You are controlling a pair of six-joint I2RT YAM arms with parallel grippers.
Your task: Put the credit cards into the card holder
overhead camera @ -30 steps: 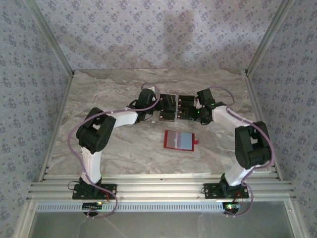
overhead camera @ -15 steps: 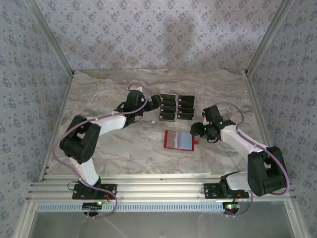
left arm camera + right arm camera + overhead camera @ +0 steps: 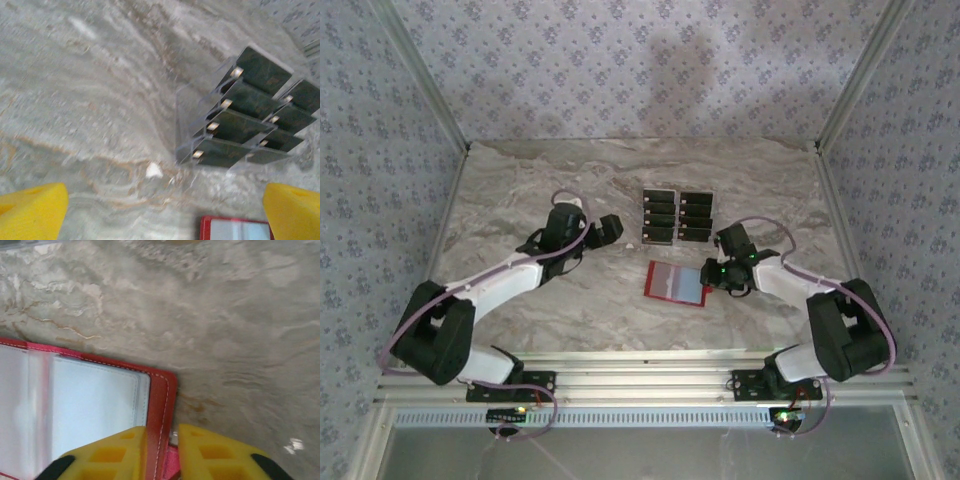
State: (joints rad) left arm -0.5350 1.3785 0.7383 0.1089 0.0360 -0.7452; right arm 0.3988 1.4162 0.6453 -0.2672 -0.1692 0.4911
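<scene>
The credit cards (image 3: 677,216) are dark and stand in two columns in a clear rack at mid-table; in the left wrist view the credit cards (image 3: 250,115) show small gold chips. The card holder (image 3: 675,283) lies open in front of them, red with a pale inside. My right gripper (image 3: 712,272) is closing on its right edge: in the right wrist view the yellow fingers (image 3: 112,452) are closing on the red stitched border of the card holder (image 3: 165,390), by the snap tab. My left gripper (image 3: 605,230) stands open left of the cards, and its fingers (image 3: 30,210) are wide apart with nothing between them.
The marble table (image 3: 540,190) is walled by patterned panels at left, back and right. An aluminium rail (image 3: 640,380) runs along the near edge. A small white speck (image 3: 153,170) lies on the table near the rack's corner.
My right gripper came from the cards to the card holder's right edge and is closing on it; the holder shifted slightly left. My left arm drew back to the left, away from the cards.
</scene>
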